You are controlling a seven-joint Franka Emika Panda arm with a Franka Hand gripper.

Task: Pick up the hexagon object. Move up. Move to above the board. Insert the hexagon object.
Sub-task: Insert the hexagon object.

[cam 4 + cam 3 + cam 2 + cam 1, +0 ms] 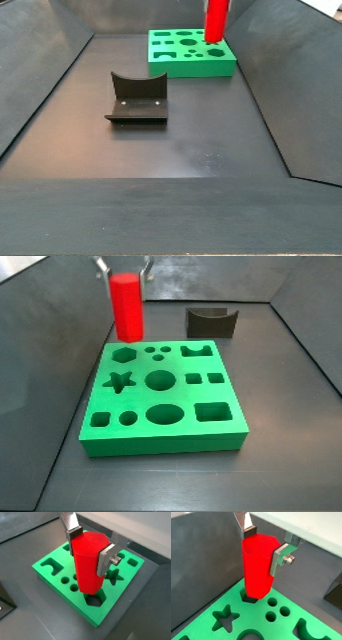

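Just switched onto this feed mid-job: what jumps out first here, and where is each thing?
The tall bright red hexagon peg stands upright in the gripper, its silver fingers clamped on the peg's upper sides. Its lower end hangs above the hexagon hole near a corner of the thick bright green board, not yet in it. A dark L-shaped fixture stands on the floor apart from the board.

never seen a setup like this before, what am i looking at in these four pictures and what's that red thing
This is a robot arm working inside a dark bin. Two pictures come from cameras on its wrist, looking down past its pincer. The pincer's two silver fingers are shut on a red peg, held upright. Its lower end is above a six-sided hole near a corner of the green board, which has many shaped holes. The other two pictures come from cameras beside the bin: they show the board flat on the floor and, apart from it, a dark bracket.
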